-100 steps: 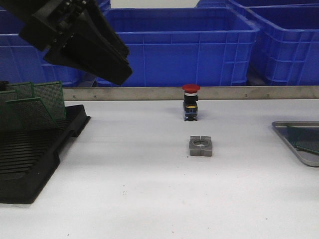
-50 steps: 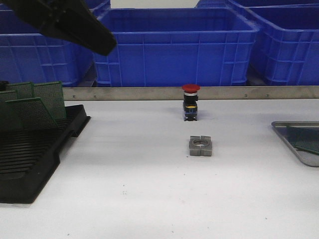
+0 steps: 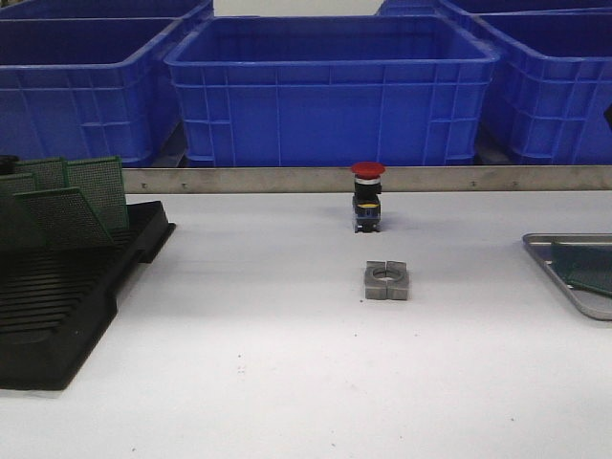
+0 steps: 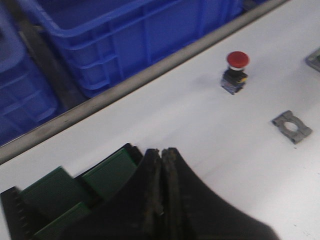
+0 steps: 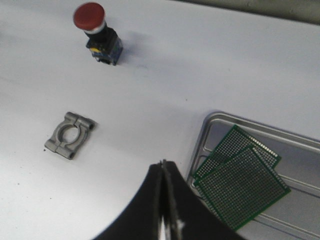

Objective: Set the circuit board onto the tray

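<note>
The grey metal tray [image 3: 574,273] sits at the table's right edge; the right wrist view shows its rim [image 5: 210,125] and two green circuit boards [image 5: 242,185] lying overlapped in it. More green boards [image 3: 72,201] stand in the black slotted rack [image 3: 57,306] at the left, also seen in the left wrist view [image 4: 107,172]. My left gripper [image 4: 161,152] is shut and empty, high above the rack. My right gripper [image 5: 163,164] is shut and empty, above the table beside the tray. Only the tip of the right gripper shows in the front view, at its right edge.
A red-capped push button [image 3: 367,196] stands mid-table at the back, and a grey metal clamp block [image 3: 385,280] lies in front of it. Big blue crates [image 3: 335,86] line the back behind a metal rail [image 3: 287,179].
The left arm, which filled the front view's upper left, has risen up and left out of that view. The objects on the table have not moved.
</note>
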